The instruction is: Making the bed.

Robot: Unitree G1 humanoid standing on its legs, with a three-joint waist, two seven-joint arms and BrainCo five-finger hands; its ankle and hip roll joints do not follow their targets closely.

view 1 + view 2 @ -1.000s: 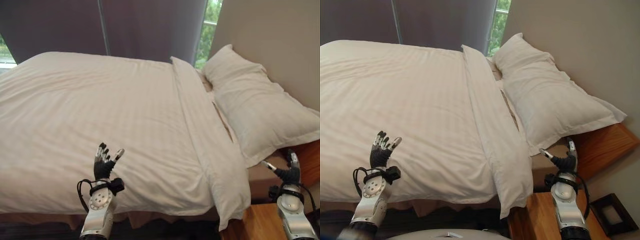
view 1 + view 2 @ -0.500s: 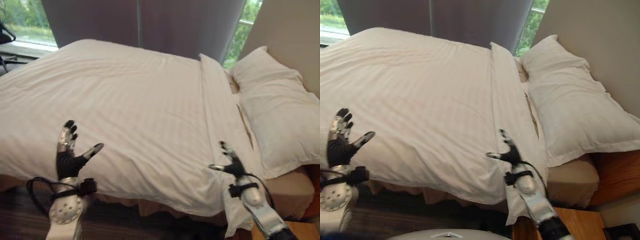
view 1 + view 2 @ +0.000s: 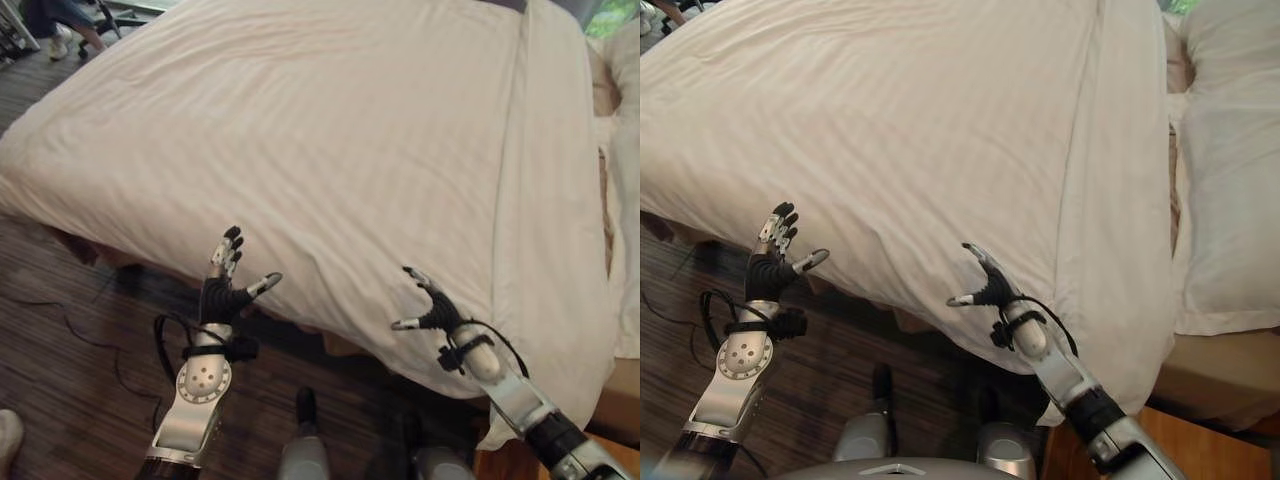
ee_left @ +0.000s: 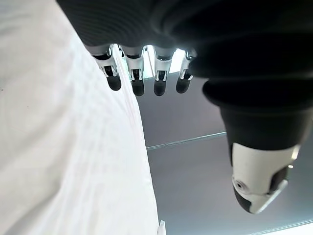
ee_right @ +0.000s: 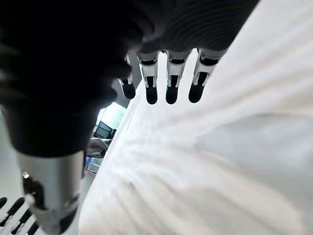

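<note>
White duvet (image 3: 380, 130) spread smooth | overhangs bed edge | faint wrinkles

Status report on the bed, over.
Left hand open, off the near edge. Right hand open over the white striped duvet, holding nothing. Duvet spread flat; white pillow at the head. Nothing in the way.

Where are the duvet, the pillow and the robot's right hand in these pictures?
duvet (image 3: 350, 130): left eye view, middle of its flat top.
pillow (image 3: 1228, 180): right eye view, middle of its top face.
right hand (image 3: 988, 289): right eye view, dark back of the open hand.
</note>
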